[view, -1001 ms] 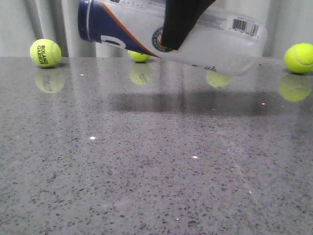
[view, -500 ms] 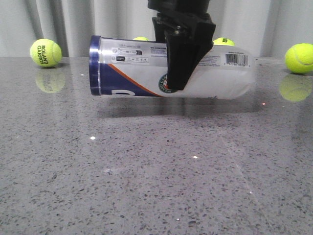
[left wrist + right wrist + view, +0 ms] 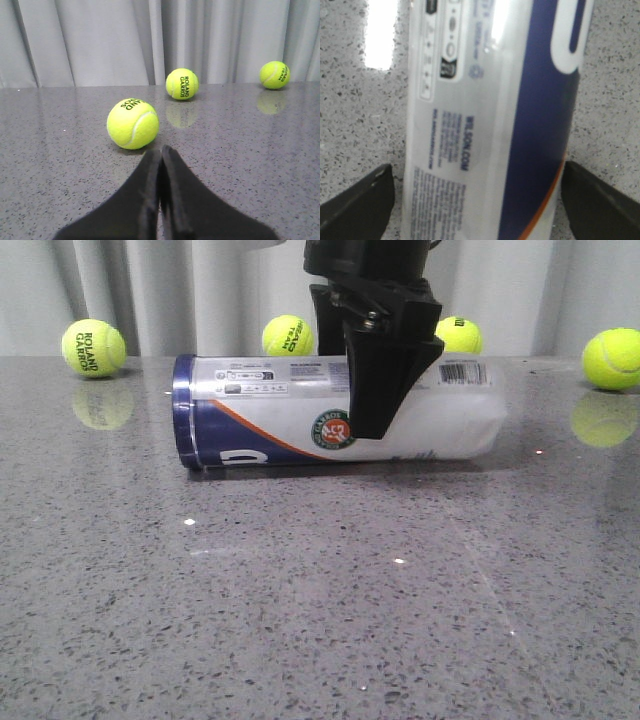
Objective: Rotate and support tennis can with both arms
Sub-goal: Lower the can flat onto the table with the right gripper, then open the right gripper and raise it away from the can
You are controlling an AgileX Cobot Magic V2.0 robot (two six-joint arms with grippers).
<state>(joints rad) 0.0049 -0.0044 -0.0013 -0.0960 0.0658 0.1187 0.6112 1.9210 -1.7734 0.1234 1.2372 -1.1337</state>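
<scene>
The grey speckled table [image 3: 300, 620] fills most of what I see, glossy enough to mirror what sits on it. Across its middle lies the tennis can [image 3: 270, 420], flat on its side, navy rim toward my left arm's side and the clear end toward my right. Its round logo faces the front camera, the barcode sits near the clear end, and the orange stripe curves along the edge of the navy band.

My right gripper [image 3: 378, 390] comes down from above and straddles the can just past the logo. In my right wrist view the can [image 3: 490, 120] fills the gap, with one black finger [image 3: 357, 200] on each side of it (each sits hard by the wall, but I cannot tell whether they press it or merely flank it).

My left gripper [image 3: 161, 200] is away from the can, low over the table, its two fingers pressed together with nothing between them.

Smallest are the tennis balls: one [image 3: 133, 123] just ahead of my left fingertips, and four along the back by the curtain [image 3: 94, 348] [image 3: 289, 336] [image 3: 458, 335] [image 3: 612, 359].
</scene>
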